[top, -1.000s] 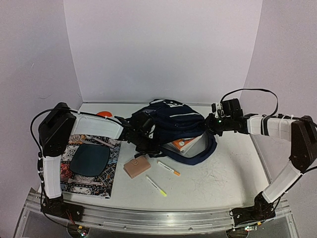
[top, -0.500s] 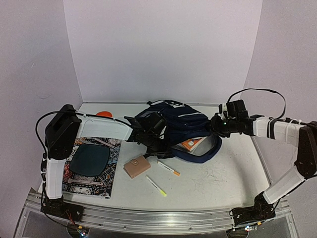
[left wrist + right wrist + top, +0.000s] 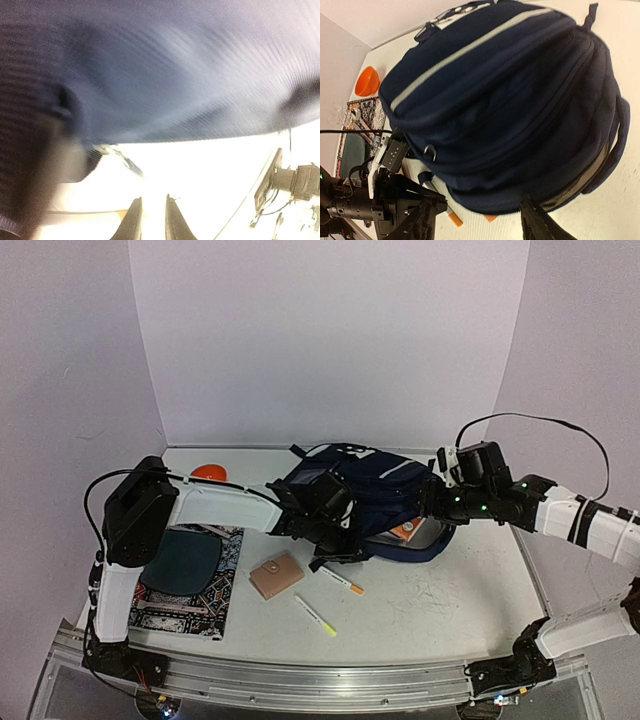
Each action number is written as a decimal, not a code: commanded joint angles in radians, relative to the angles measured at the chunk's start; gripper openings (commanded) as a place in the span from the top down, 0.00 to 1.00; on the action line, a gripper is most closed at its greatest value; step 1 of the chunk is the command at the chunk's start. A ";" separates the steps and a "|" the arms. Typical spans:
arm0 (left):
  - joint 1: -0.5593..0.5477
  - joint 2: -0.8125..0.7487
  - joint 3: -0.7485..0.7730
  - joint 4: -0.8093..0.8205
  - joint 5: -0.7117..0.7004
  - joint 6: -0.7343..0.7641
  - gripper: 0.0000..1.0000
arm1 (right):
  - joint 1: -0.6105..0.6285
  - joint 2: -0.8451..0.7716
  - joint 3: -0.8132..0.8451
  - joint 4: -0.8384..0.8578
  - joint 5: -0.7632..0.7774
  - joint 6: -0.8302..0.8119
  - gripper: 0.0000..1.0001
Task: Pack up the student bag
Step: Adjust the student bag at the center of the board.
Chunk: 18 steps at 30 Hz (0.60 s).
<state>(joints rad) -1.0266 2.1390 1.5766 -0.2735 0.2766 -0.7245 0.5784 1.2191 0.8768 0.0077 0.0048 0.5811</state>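
Left arm (image 3: 220,505) extended rightward to frame centre, left gripper (image 3: 150,222) narrowly parted, right arm (image 3: 560,515) extended leftward from right edge, right gripper (image 3: 480,222) spread wide

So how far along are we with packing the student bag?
Done: an orange-covered book sits in the open mouth of the student bag. In hand: nothing; the left gripper and right gripper are both open at the bag's edges. Left: the tan wallet, orange-tipped marker and yellow highlighter lie on the table.
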 commanded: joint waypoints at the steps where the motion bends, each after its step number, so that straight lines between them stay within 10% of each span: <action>1: -0.010 -0.043 -0.027 0.051 0.035 0.034 0.67 | 0.060 -0.055 -0.022 -0.065 0.097 0.024 0.38; 18: 0.177 -0.267 -0.285 0.127 0.053 -0.025 0.46 | 0.346 0.223 -0.015 0.155 0.134 0.051 0.37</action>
<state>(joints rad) -0.9079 1.9258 1.3230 -0.2218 0.2932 -0.7121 0.8776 1.3386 0.8398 0.0693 0.1207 0.6319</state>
